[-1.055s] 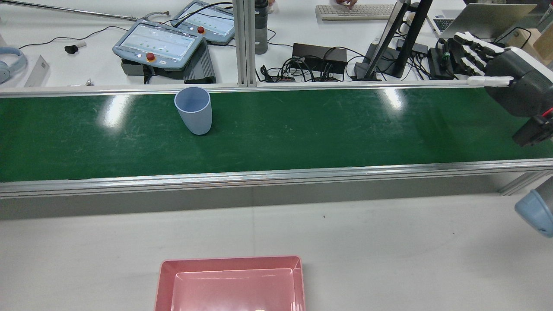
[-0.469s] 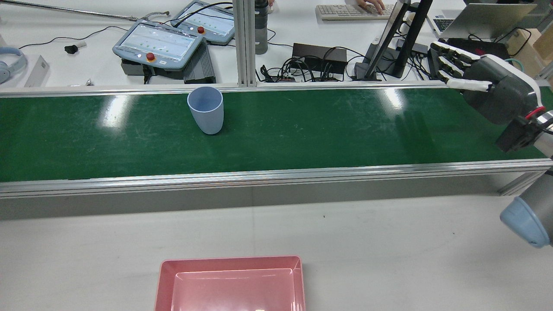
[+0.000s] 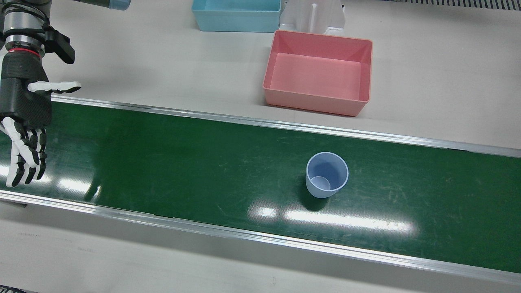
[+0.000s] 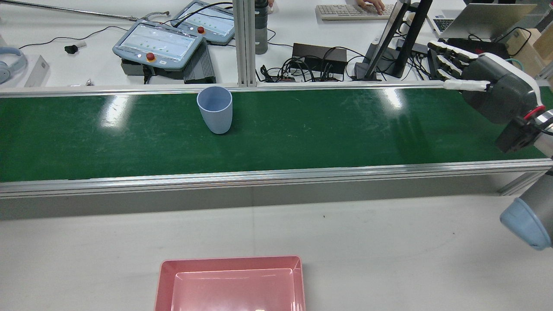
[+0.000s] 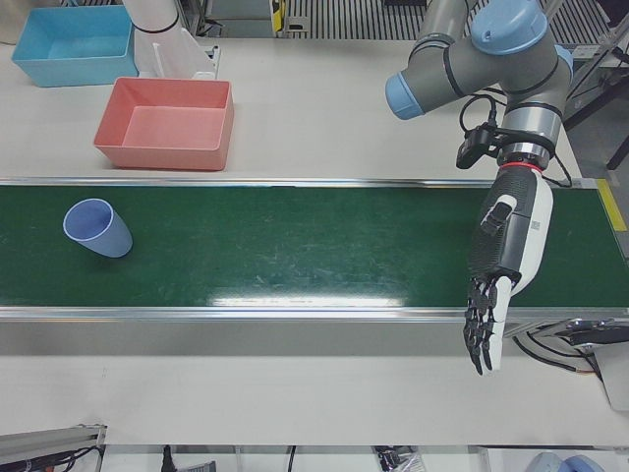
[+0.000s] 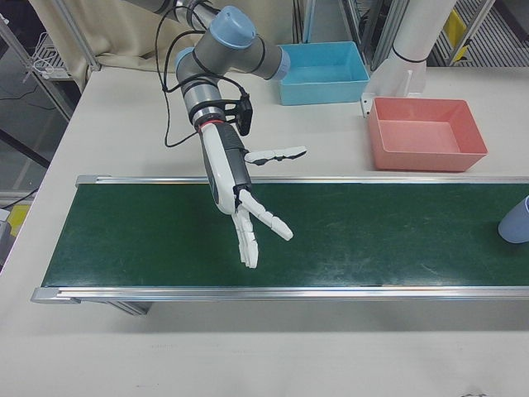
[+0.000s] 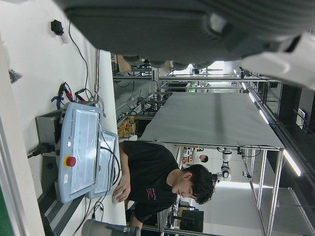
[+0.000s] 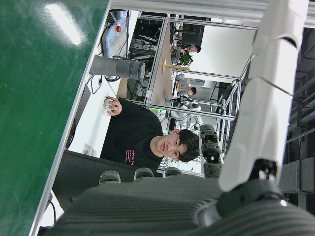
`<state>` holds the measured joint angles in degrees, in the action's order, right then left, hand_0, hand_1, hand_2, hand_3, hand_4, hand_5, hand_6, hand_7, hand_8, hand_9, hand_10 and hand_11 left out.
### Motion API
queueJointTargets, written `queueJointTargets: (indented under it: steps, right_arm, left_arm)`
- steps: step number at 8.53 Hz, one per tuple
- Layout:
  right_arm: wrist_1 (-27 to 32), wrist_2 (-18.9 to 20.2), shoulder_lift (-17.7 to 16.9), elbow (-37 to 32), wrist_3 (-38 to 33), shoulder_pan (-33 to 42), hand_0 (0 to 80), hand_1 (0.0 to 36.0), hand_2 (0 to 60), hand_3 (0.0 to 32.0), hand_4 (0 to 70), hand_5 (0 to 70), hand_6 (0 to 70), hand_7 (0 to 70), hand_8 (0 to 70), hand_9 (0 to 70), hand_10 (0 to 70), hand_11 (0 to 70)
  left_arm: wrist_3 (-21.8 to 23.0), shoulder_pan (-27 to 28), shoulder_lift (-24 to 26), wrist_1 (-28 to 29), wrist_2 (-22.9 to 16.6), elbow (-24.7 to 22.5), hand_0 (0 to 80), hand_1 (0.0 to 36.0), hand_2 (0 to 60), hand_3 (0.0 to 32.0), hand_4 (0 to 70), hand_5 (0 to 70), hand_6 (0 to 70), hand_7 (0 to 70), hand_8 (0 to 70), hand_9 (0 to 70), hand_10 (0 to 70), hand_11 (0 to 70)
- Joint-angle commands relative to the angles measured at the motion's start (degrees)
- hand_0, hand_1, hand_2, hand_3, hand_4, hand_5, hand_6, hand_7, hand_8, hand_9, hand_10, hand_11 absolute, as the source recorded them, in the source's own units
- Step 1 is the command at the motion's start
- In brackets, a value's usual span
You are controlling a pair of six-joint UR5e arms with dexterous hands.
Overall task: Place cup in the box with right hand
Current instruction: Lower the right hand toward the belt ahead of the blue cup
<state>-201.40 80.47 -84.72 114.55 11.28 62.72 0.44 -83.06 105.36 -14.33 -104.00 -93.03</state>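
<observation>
- The pink box [image 4: 233, 263] sits closest to the robot on the pale table [image 4: 345, 233], open side up and with nothing in it. It is roughly centred between the arms, probably so the right arm can swing a load back to it without a long reach.
- Beyond it the green conveyor belt [image 4: 324, 129] runs across the whole station between two metal rails.
- The right hand [image 4: 488, 88] hovers over the belt's right end in the rear view, its fingers apart and stretched out and its thumb stuck out sideways – it holds nothing. It looks posed for a side-on wrap around a round body.
- The left hand [image 5: 506, 261] hangs at the belt's other end, fingers pointing forward, nearly level, also holding nothing. It seems parked out of the way, since the task belongs to the right hand.
- The cup [image 4: 215, 109] – pale blue, upright, mouth up – stands about midway across the belt, between the two rails and well apart from both hands and the box. Nothing touches it, so the grasp is not yet begun. My read is that the right hand must either travel along the belt to reach it or wait for it to come nearer.
- Farthest off, past the far rail, a desk carries two teach pendants [image 4: 157, 45] and cables, and a person's hand rests on a keyboard.
</observation>
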Motion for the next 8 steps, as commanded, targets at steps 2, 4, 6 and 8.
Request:
queueJointTargets:
  steps: [2,4,6,8]
  right_arm:
    - [0.0,-2.5,1.0,-0.6,4.1,-2.1,52.8,23.9,4.7,0.0,0.0,5.7,0.0,0.0,0.0,0.0,0.0,0.0]
    - [-0.1,-3.2,1.8,-0.6,4.3,-2.2,52.4,23.8,5.2,0.0,0.0,5.7,0.0,0.0,0.0,0.0,0.0,0.0]
    - [0.0,-3.5,1.8,-0.7,5.1,-3.0,52.3,23.7,5.5,0.0,0.0,5.7,0.0,0.0,0.0,0.0,0.0,0.0]
    - [0.0,-4.7,1.8,-0.6,5.6,-4.3,52.2,23.7,5.6,0.0,0.0,5.7,0.0,0.0,0.0,0.0,0.0,0.0]
  left_arm:
    - [0.0,0.0,0.0,0.0,0.0,0.0,0.0,0.0,0.0,0.0,0.0,0.0,0.0,0.0,0.0,0.0,0.0,0.0]
    - [0.0,0.0,0.0,-0.1,0.0,0.0,0.0,0.0,0.0,0.0,0.0,0.0,0.0,0.0,0.0,0.0,0.0,0.0]
    - [0.0,0.0,0.0,-0.1,-0.1,0.0,0.0,0.0,0.0,0.0,0.0,0.0,0.0,0.0,0.0,0.0,0.0,0.0]
    - [0.0,0.0,0.0,0.0,0.0,0.0,0.0,0.0,0.0,0.0,0.0,0.0,0.0,0.0,0.0,0.0,0.0,0.0]
